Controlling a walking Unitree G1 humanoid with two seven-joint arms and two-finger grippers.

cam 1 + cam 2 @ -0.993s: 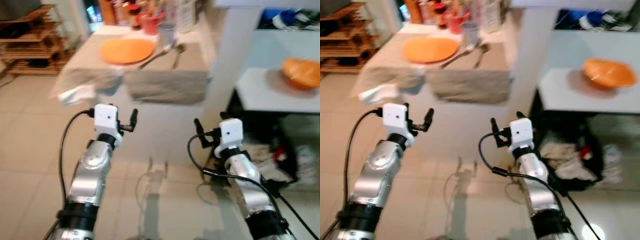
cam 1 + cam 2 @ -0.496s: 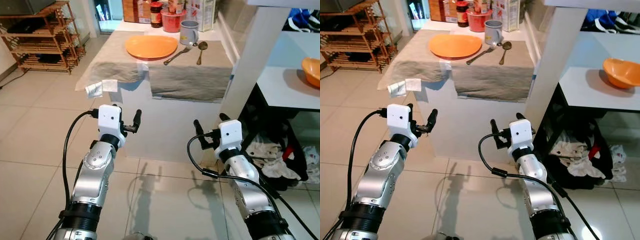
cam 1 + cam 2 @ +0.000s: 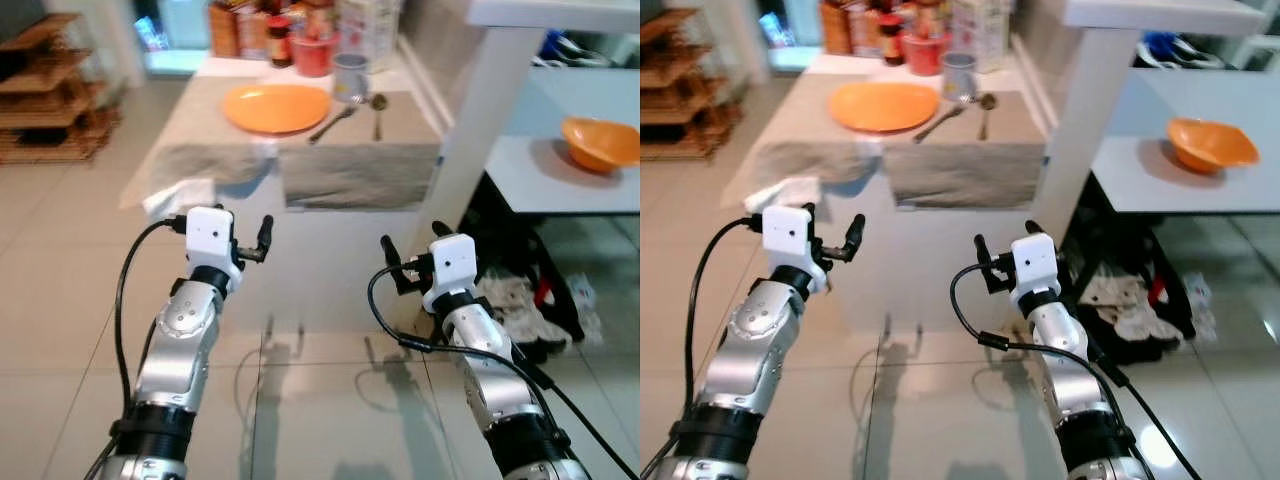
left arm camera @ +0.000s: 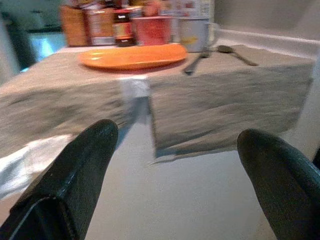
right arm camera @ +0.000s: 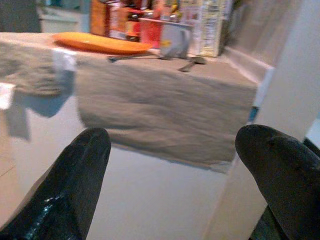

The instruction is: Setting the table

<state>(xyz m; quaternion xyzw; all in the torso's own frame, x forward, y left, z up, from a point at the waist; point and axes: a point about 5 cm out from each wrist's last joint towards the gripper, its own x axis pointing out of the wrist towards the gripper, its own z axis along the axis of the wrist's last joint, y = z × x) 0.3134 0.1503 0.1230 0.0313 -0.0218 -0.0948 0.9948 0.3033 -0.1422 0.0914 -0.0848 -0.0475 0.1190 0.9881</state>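
Observation:
An orange plate [image 3: 275, 107] lies on the grey cloth [image 3: 360, 172] of the low table ahead. To its right lie a fork [image 3: 332, 124] and a spoon [image 3: 377, 106], with a metal mug [image 3: 349, 75] behind them. An orange bowl [image 3: 602, 143] sits on the white shelf at the right. My left gripper [image 4: 178, 137] and right gripper [image 5: 175, 139] are both open and hold nothing. They are raised over the floor, short of the table's front, pointing at the cloth.
Jars, a red container [image 3: 311, 52] and boxes crowd the table's far end. A white pillar [image 3: 478, 130] stands between table and shelf. A wooden rack [image 3: 50, 95] is at the far left. Crumpled laundry [image 3: 510, 292] lies under the shelf.
The picture has shifted and blurred as the camera moved. Both arms keep the same raised pose with their fingers open.

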